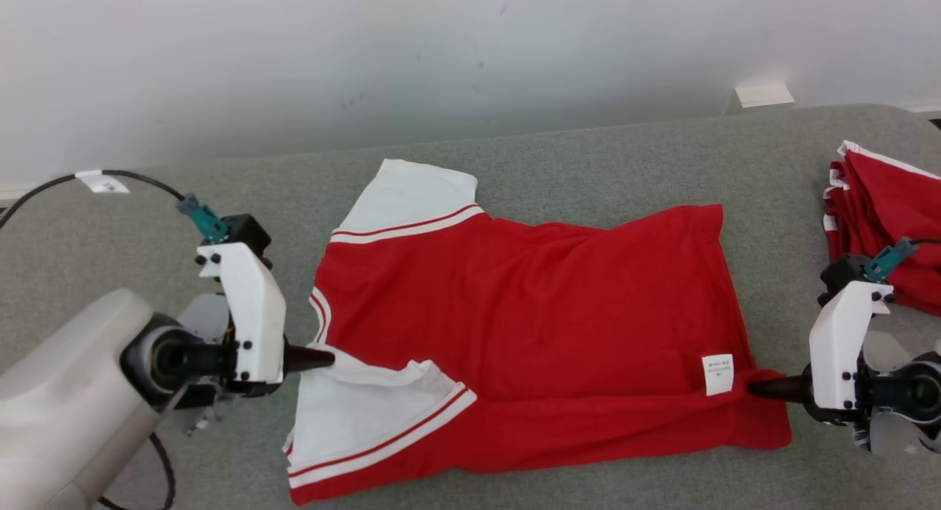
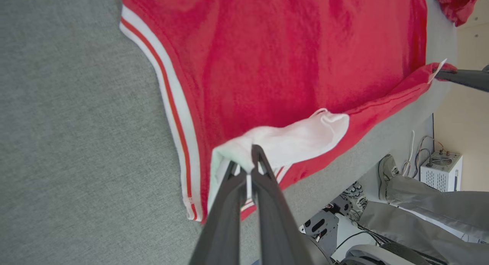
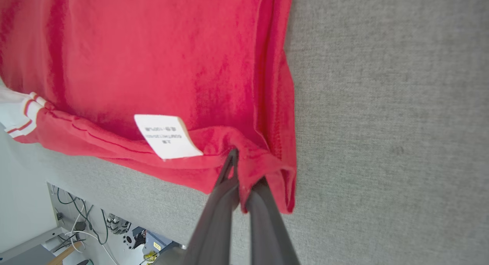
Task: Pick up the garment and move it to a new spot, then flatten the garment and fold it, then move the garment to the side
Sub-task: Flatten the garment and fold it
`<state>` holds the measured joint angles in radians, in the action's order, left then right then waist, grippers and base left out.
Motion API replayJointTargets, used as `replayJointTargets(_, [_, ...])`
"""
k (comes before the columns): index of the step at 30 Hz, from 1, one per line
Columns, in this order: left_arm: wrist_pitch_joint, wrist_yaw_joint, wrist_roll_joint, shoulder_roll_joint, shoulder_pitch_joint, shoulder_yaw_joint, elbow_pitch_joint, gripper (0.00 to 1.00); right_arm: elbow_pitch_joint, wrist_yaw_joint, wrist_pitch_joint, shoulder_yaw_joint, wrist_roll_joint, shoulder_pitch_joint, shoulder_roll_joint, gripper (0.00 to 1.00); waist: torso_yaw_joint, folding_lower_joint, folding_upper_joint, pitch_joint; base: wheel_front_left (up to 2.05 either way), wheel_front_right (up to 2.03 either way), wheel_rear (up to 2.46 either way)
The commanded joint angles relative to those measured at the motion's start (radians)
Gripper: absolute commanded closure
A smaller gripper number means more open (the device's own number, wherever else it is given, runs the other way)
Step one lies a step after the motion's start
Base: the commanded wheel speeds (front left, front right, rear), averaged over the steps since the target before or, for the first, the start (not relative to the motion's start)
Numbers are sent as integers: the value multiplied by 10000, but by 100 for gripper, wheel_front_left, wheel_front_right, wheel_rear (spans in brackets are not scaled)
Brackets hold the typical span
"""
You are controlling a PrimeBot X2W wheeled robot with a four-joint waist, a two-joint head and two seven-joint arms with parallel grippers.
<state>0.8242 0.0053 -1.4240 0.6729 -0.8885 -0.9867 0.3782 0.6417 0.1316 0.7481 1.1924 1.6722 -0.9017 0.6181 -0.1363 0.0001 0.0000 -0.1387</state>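
The left gripper (image 2: 246, 164) is pinching a bunch of the white sleeve (image 2: 290, 143) with its jaws fully closed, at the shoulder end of the red T-shirt (image 1: 529, 304). The right gripper (image 3: 238, 173) is clamping just as narrowly on the red hem (image 3: 280, 181), just beside the white care label (image 3: 166, 137). Both are gripping the same near long edge at opposite ends, so that edge is stretching into a raised line between them while the rest of the cloth is lying on the grey padded table (image 1: 588, 164). This paired hold is likely keeping the edge straight so the near side can be laid down toward the middle as a lengthwise fold. The T-shirt is lying across the middle of the table, neck end to the robot's left and hem to its right, with the far sleeve (image 1: 412, 198) spreading flat. A pile of red garments (image 1: 889, 216) is sitting at the right end, probably marking where finished pieces are going.
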Motion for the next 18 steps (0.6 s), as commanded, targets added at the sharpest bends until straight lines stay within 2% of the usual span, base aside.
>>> replayJointTargets(1, [-96, -122, 2, -121, -78, 0, 267, 100, 224, -21, -32, 47, -98, -163, -148, 55, -27, -1, 0, -3, 0, 0, 0])
replayJointTargets(2, [-124, -201, -41, -221, -65, 0, 516, 100, 389, -21, -80, 66, -123, -210, -255, 22, -39, -1, 0, 3, 0, 0, 0])
replayJointTargets(3, [-194, -292, -19, -300, -89, 11, 744, 53, 561, -21, -149, 79, -146, -248, -354, 0, -43, -1, 0, 5, 0, 0, 0])
replayJointTargets(4, [-279, -384, 39, -397, -114, 14, 966, 0, 690, -21, -251, 65, -167, -272, -449, 0, -41, -1, 0, 14, 0, 0, 0])
replayJointTargets(8, [-806, -637, 178, -730, -107, 85, 1671, 0, 915, -21, -818, -81, -246, -359, -525, 0, 21, -1, 0, 201, 0, 0, 0])
replayJointTargets(11, [-1645, -912, 420, -812, -214, 250, 1959, 0, 817, -21, -1673, -357, -313, -261, -348, 0, 92, -1, 0, 411, 0, 0, 0])
replayJointTargets(15, [-3179, -1193, 887, -831, -82, 494, 1826, 0, 97, -21, -3485, -904, -450, 150, -38, 0, 195, -1, 0, 688, 0, 0, 0])
replayJointTargets(18, [-4802, -1263, 1442, -651, 200, 692, 1464, 0, -728, -19, -5402, -1297, -971, 493, 328, 0, 240, -1, 0, 874, 0, 0, 0])
